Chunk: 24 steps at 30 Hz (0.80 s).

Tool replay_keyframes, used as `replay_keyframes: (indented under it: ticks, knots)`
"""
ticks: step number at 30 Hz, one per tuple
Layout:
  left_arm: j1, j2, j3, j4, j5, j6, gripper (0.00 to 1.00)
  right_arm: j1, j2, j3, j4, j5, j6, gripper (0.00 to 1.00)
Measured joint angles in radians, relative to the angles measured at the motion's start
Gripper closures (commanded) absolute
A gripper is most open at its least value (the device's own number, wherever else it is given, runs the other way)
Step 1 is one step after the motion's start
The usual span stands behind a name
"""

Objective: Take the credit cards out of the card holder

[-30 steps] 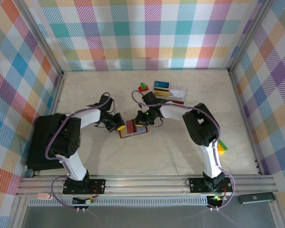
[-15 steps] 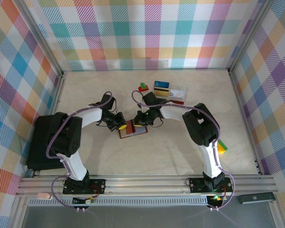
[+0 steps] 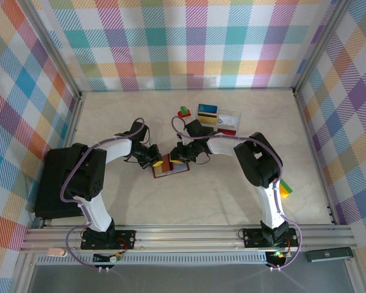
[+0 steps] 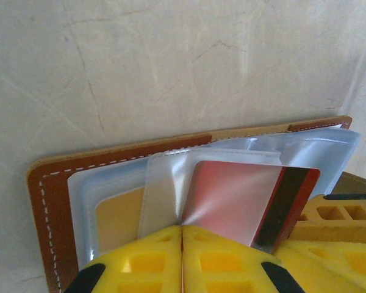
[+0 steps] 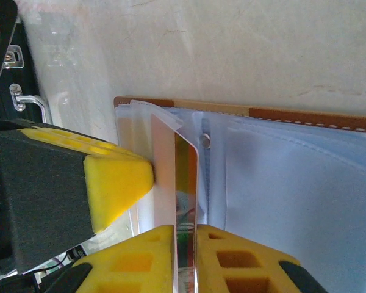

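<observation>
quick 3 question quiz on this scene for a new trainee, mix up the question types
1. True or false: the card holder lies folded shut.
2. Multiple choice: in the right wrist view, what stands edge-on between the fingers of the right gripper?
A. a credit card
B. a green block
C. nothing at all
3. Fill in the blank: the jaws of the left gripper are ____ (open or shut).

Key: 1 false, it lies open with its clear sleeves showing; 2 A; 3 shut.
</observation>
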Motion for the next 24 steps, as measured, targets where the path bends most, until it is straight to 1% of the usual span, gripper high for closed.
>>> replay_keyframes:
  ticks: [6,9,15,20,24]
  knots:
    - [0.000,0.000,0.000,0.001,-0.002,0.000,0.87,0.000,0.000,0.000,-0.004,0.024,-0.003,0.96]
    - [0.000,0.000,0.000,0.004,-0.002,0.000,0.84,0.000,-0.012,-0.003,-0.023,0.079,-0.025,1.00]
    - [0.000,-0.005,0.000,0.006,-0.002,0.000,0.80,0.004,-0.123,-0.047,-0.068,0.202,-0.126,1.00]
    - [0.000,-0.049,0.000,-0.005,-0.029,-0.014,0.74,-0.008,-0.252,-0.094,-0.071,0.239,-0.253,1.00]
    - [0.000,-0.139,0.002,-0.027,-0.058,-0.030,0.62,-0.033,-0.355,-0.126,-0.070,0.239,-0.359,1.00]
